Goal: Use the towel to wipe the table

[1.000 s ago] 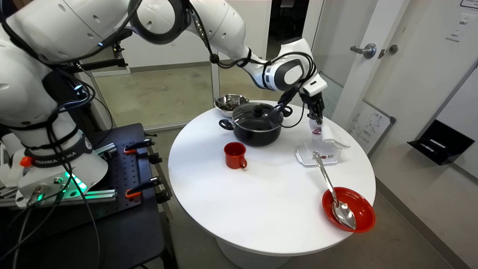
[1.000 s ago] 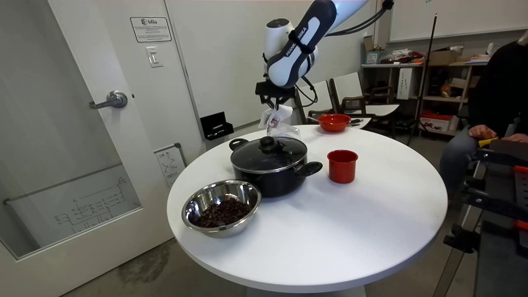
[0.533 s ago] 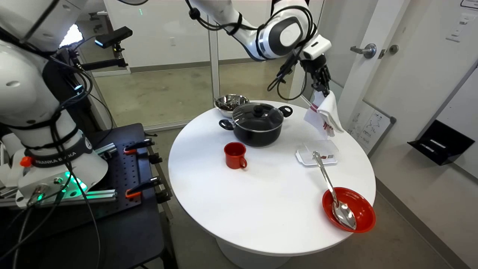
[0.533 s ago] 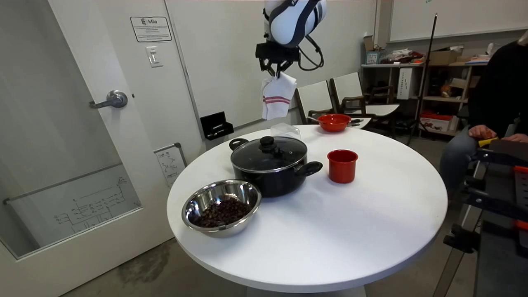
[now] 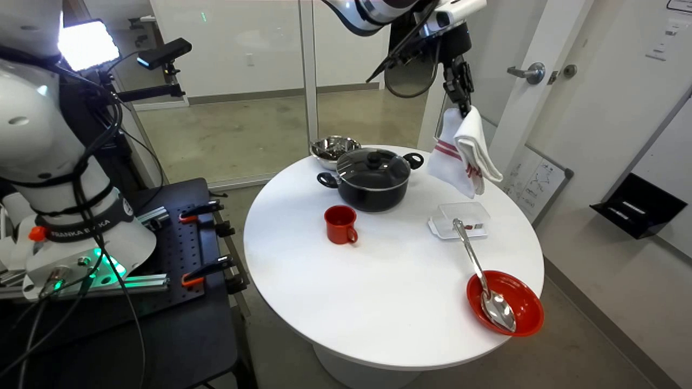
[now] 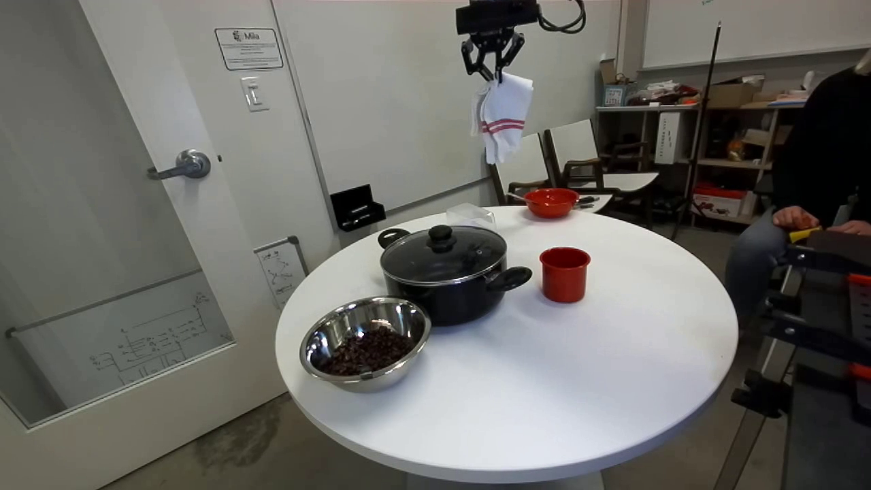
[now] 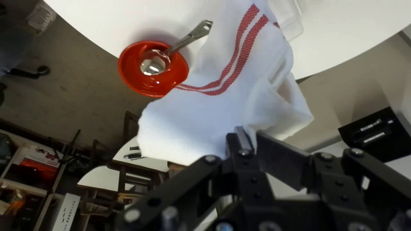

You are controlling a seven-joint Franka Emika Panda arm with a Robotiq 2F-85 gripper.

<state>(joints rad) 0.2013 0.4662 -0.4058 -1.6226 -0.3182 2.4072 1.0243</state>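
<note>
A white towel (image 5: 480,146) with red stripes hangs well above the far part of the round white table (image 5: 346,302), its lower edges free. My gripper (image 5: 466,111) points down, shut on the towel's upper part. In the wrist view the cloth (image 7: 205,118) spreads out beyond the gripper (image 7: 252,136), pinched between the fingertips and hiding part of the table. An exterior view shows the towel (image 6: 507,112) drooping in folds below the gripper (image 6: 496,76), apart from the tabletop (image 6: 578,388).
On the table stand a black lidded pot (image 5: 373,181), a red mug (image 5: 340,224), a steel bowl (image 6: 365,344) of dark pieces and a clear plastic box (image 5: 459,220). A red bowl (image 5: 521,302) at the edge holds a large spoon (image 5: 470,254), its handle reaching the box.
My gripper has risen, lifting the towel from low behind the plastic box to well above the table. The cloth now hangs loose and unfolded further. Things on the table stay put.
</note>
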